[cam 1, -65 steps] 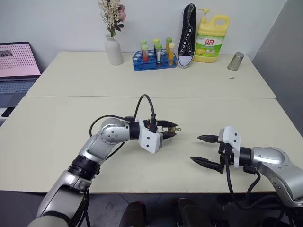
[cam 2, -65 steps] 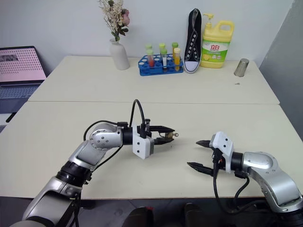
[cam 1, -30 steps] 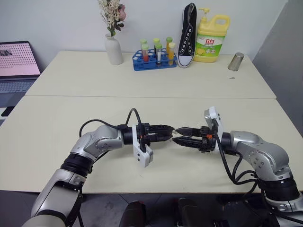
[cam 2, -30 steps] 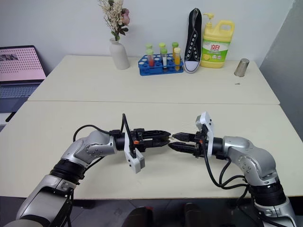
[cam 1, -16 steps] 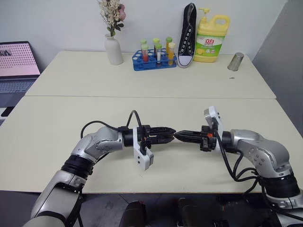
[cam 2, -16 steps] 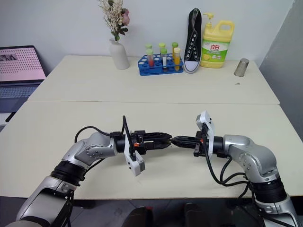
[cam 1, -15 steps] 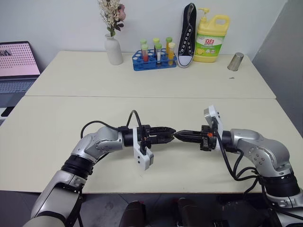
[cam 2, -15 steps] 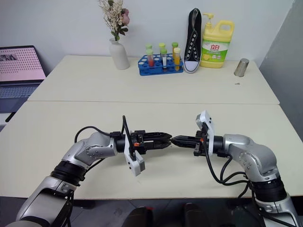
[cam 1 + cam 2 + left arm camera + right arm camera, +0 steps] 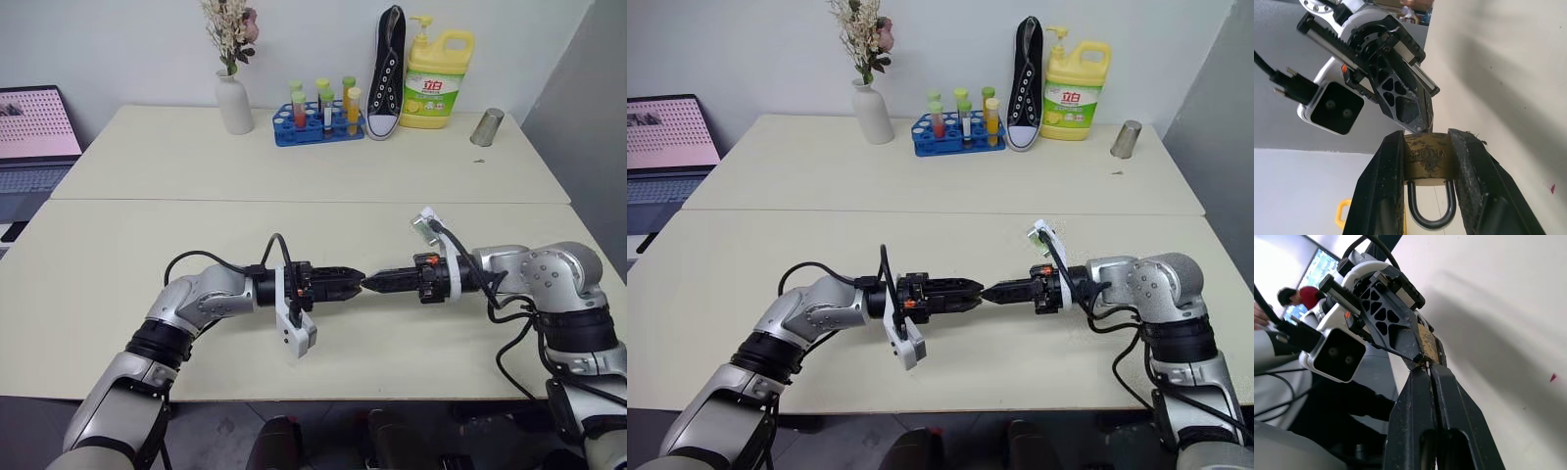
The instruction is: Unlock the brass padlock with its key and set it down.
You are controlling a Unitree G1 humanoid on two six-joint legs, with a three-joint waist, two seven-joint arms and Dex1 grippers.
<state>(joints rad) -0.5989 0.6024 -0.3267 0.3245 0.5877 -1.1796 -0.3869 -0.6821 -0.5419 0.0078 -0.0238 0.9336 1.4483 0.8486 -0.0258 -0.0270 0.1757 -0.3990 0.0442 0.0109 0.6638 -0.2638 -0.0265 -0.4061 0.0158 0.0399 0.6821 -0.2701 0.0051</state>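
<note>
since a second earlier the right gripper [image 9: 370, 283] had closed its two fingers together and its wrist had rolled, so the white camera block stood higher over the arm; the left gripper [image 9: 355, 278] had kept its place. the two met tip to tip above the middle of the near tabletop [image 9: 118, 294], not far from its front edge. the left gripper was clamped partway closed on the brass padlock [image 9: 1426, 158], its fingers [image 9: 1386, 186] pressing both sides of the body, the silvery shackle pointing back toward the wrist. the right gripper's closed tips touched the padlock's free end; whether they pinched a key could not be told. along the far edge of the far tabletop stood a white vase [image 9: 234, 102], a blue tube rack [image 9: 319, 124], a black sneaker [image 9: 389, 73], a yellow detergent bottle [image 9: 437, 80] and a metal cup [image 9: 486, 127]. a laptop [image 9: 34, 137] sat beyond the left edge, before a pale wall.
</note>
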